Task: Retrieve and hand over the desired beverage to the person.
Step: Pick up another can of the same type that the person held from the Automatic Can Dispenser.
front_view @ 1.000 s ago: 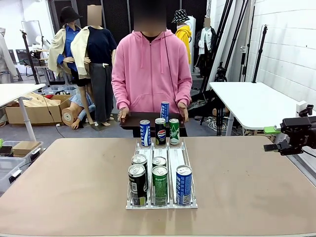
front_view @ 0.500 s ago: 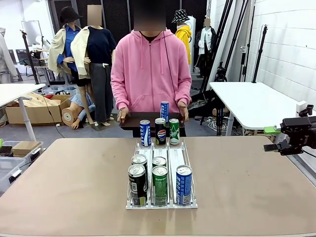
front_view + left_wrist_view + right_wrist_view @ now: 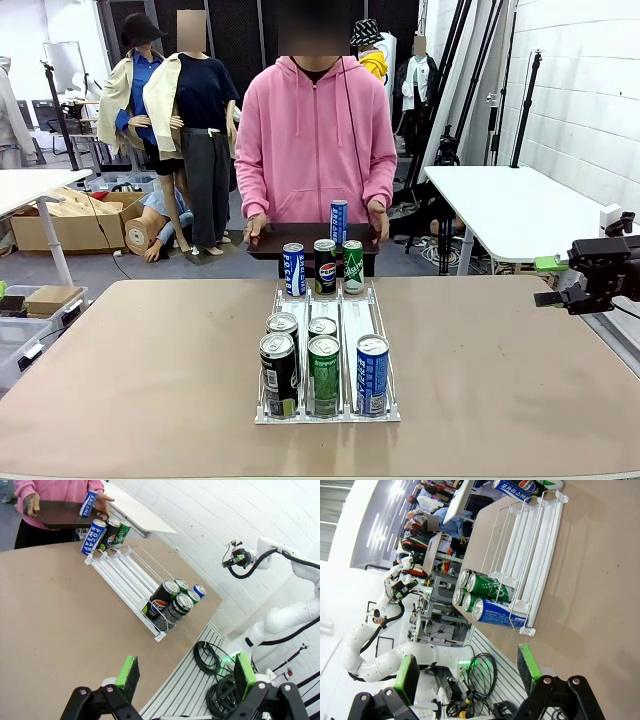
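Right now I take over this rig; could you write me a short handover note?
Left gripper: open, empty.
Right gripper: open, empty, beside the right edge of the table.
Rack: three cans at its far end, five cans at its near end.
The person holds a tray with one blue can on it.
Done: nothing picked.
Left: take the wanted can, hand it over.

Front: near edge, facing the person in a pink hooded sweatshirt [image 3: 315,140] across the flat tan desk [image 3: 140,350].
Wrists: off opposite desk sides, angled down; right one rolled sideways.
Shared: white wire can rack [image 3: 357,305].

Left gripper [image 3: 185,672], right gripper [image 3: 468,672]: jaws spread wide.
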Controlling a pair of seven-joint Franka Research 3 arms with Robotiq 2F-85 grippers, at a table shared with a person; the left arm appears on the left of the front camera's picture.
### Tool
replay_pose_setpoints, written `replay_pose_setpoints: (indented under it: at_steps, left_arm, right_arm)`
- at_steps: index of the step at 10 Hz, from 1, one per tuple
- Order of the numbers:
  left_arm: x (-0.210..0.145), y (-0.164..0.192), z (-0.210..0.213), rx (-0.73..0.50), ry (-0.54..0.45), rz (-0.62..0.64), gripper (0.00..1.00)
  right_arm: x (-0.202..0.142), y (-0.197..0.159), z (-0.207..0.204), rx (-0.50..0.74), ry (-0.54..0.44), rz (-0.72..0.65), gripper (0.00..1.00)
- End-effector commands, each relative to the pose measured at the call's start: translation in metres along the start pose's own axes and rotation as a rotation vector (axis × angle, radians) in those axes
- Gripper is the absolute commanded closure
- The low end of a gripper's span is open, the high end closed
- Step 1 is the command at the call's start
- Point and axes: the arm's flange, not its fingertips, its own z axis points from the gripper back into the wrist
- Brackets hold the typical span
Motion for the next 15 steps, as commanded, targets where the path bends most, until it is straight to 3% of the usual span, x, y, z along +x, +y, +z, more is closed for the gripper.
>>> replay_pose_setpoints:
  at_steps: [1, 3, 6, 9, 15]
  left_arm:
    - [0.004, -0.002, -0.003, -0.023, -0.018, 0.037, 0.0]
    - [0.014, -0.018, -0.003, -0.019, -0.037, 0.123, 0.0]
    - [0.025, -0.059, -0.028, -0.015, 0.058, 0.133, 0.0]
    - [0.049, -0.107, -0.075, 0.031, 0.179, 0.07, 0.0]
    - [0.078, -0.149, -0.191, 0.176, 0.455, 0.012, 0.0]
  right_arm:
    - [0.0, 0.0, 0.0, 0.006, -0.001, 0.0, 0.0]
    - [0.0, 0.0, 0.0, 0.006, -0.001, 0.0, 0.0]
    - [0.0, 0.0, 0.0, 0.006, -0.001, 0.0, 0.0]
    - [0.0, 0.0, 0.0, 0.006, -0.001, 0.0, 0.0]
    - [0.0, 0.0, 0.0, 0.006, -0.001, 0.0, 0.0]
